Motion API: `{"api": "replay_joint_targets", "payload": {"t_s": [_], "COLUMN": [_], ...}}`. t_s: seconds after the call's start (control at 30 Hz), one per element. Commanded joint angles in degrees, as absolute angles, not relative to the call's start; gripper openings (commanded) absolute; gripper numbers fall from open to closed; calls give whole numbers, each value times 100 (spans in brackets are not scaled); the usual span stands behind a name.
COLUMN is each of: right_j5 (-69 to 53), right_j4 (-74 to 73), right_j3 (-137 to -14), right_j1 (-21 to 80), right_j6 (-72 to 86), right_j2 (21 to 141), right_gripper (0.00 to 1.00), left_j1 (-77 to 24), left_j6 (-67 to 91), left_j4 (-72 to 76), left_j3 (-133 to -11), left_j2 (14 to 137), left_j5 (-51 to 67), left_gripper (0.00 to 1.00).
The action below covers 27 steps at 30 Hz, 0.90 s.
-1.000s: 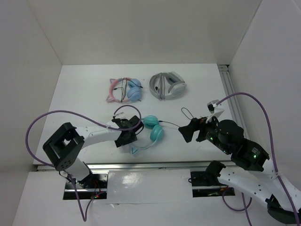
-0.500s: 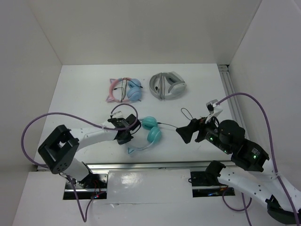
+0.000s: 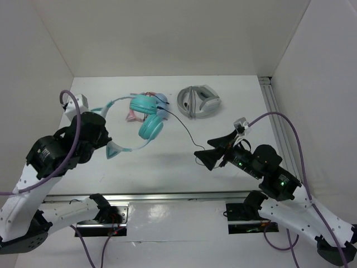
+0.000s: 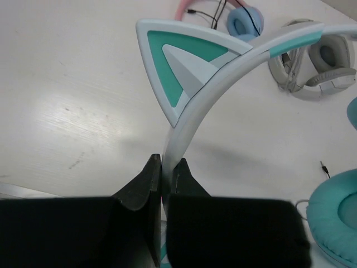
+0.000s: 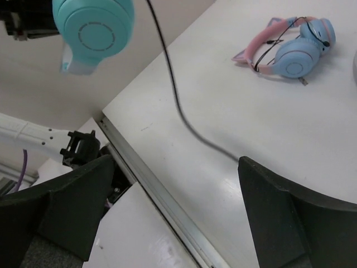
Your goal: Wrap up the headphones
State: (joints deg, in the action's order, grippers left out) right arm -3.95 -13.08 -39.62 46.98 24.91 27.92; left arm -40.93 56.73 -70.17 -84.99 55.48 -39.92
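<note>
The teal headphones (image 3: 146,116) hang in the air over the table's back left. My left gripper (image 3: 104,132) is shut on their pale headband (image 4: 192,117), just below a cat ear (image 4: 184,61). In the left wrist view the gripper (image 4: 165,167) pinches the band between both fingers, and one teal cup (image 4: 334,218) shows at the lower right. The thin black cable (image 3: 181,127) trails down from the cups to the table near my right gripper (image 3: 203,159). That gripper (image 5: 178,215) is open, and the cable (image 5: 175,103) runs towards its right finger (image 5: 295,218).
Pink-and-blue cat-ear headphones (image 3: 133,111) lie at the back, partly behind the lifted pair. Grey-white headphones (image 3: 198,101) lie to their right. A metal rail (image 3: 178,195) runs along the table's near edge, and another (image 3: 274,111) along the right wall.
My left gripper shut on the headband and lifted the teal headphones up and to the back left. The cable now hangs slack. My right gripper moved left, still open.
</note>
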Motion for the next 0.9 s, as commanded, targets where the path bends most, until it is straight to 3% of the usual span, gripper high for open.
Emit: {"api": "replay_joint_targets", "payload": {"t_s": [0.0, 0.3, 0.7, 0.77, 0.87], "right_j5": [-264, -808, -641, -694, -607], "right_j4": [-159, 1457, 2021, 2258, 2312], "right_j3": [-3868, -3147, -3076, -3076, -3015], "right_j1": [4658, 4658, 5353, 5405, 5458], "right_j6": [2180, 2206, 1627, 1626, 1564], "right_j2": [3014, 4077, 5000, 5360, 5633], "right_gripper": [99, 95, 94, 91, 79], "left_j1": [-3947, -3402, -3190, -3190, -3190], "left_j6": [4878, 4395, 4271, 4271, 4219], "left_j4": [-7734, -7796, -7796, -7796, -7796], "left_j3": [-8920, -9501, -9923, -10098, -10169], "left_j2": [5766, 5634, 5563, 5563, 5563], "left_j5": [-4044, -3551, -2989, -2988, -3058], "left_gripper": [0, 0, 0, 0, 0]}}
